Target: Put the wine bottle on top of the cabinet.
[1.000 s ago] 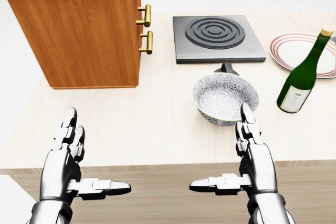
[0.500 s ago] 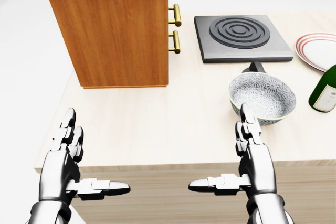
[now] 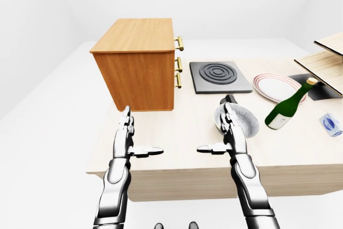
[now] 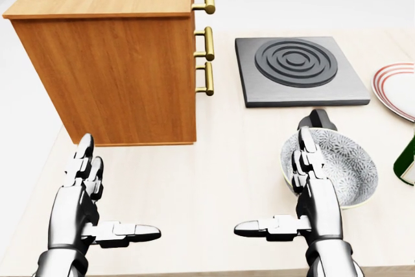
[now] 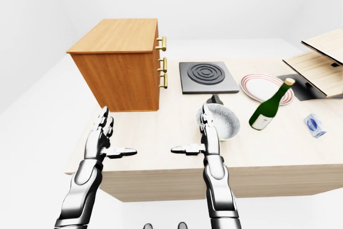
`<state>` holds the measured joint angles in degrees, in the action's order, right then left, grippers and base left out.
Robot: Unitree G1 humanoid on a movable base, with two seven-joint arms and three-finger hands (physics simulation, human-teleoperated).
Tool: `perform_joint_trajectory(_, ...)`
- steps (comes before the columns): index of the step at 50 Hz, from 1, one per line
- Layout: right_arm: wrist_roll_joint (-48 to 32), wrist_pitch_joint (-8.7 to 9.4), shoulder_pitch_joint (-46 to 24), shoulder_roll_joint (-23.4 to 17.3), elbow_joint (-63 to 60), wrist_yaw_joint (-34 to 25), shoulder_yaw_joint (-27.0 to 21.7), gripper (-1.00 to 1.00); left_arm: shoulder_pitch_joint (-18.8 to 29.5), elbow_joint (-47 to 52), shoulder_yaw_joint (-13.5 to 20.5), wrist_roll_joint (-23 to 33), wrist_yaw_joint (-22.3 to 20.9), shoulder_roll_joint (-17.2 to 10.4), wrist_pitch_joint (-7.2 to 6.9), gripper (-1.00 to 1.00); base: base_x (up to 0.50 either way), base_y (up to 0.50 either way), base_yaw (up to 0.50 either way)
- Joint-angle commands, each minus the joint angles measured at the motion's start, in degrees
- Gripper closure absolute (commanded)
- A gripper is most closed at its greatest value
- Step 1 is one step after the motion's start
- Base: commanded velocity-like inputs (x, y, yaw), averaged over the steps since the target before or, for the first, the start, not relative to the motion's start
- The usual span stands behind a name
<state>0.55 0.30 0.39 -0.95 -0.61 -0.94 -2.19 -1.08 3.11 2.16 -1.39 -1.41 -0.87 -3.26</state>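
The green wine bottle [image 5: 269,110], with a white label and a cork top, leans on the pale table [image 5: 161,132], to the right of the bowl. In the head view only a sliver of the bottle [image 4: 407,160] shows at the right edge. The wooden cabinet [image 4: 110,63] with brass handles stands at the table's upper left, and its flat top is bare. My left hand [image 4: 120,189] and right hand [image 4: 272,183] hover open over the table's near edge, palms facing each other, holding nothing. The right hand is just left of the bowl, well short of the bottle.
A patterned bowl [image 4: 340,170] with a dark handle sits by my right hand. Above it lies a dark hotplate [image 4: 295,69], with a red-rimmed plate [image 4: 397,89] to its right. A small blue packet [image 5: 315,125] and slanted wooden boards [image 5: 321,63] lie far right.
The camera has moved: the view shifted, then drew closer to the cabinet, and the bottle slid to the head view's right edge. Both hands keep the same open pose.
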Motion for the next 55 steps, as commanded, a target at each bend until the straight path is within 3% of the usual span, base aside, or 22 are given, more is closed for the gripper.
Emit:
perform_joint_trajectory(1, -0.75, 0.08, -0.02, -0.07, -0.23, 0.14, 0.37, -1.0, 0.1, -0.08, 0.05, -0.05, 0.0, 0.0, 0.03, -1.0, 0.36, 0.0, 0.0)
perform_joint_trajectory(15, 0.27, -0.27, -0.1, -0.03, 0.29, -0.16, -0.06, -1.0, 0.18, -0.47, 0.05, 0.0, -0.02, -0.02, 0.28, -1.0, 0.0, -0.26, 0.0)
perform_joint_trajectory(36, -0.39, -0.15, -0.02, -0.02, 0.24, -0.24, 0.18, -1.0, -0.02, 0.13, -0.11, 0.07, 0.12, 0.05, -0.13, -1.0, 0.0, 0.0, 0.0)
perform_joint_trajectory(49, -0.41, 0.07, -0.04, -0.01, 0.11, -0.16, 0.15, -1.0, 0.02, -0.03, -0.02, 0.11, 0.05, -0.01, 0.15, -1.0, 0.48, 0.0, 0.0)
perform_joint_trajectory(55, -0.94, 0.09, 0.05, -0.02, -0.1, 0.26, 0.21, -1.0, 0.04, -0.25, -0.07, 0.2, 0.03, 0.02, 0.38, -1.0, 0.05, 0.0, 0.0)
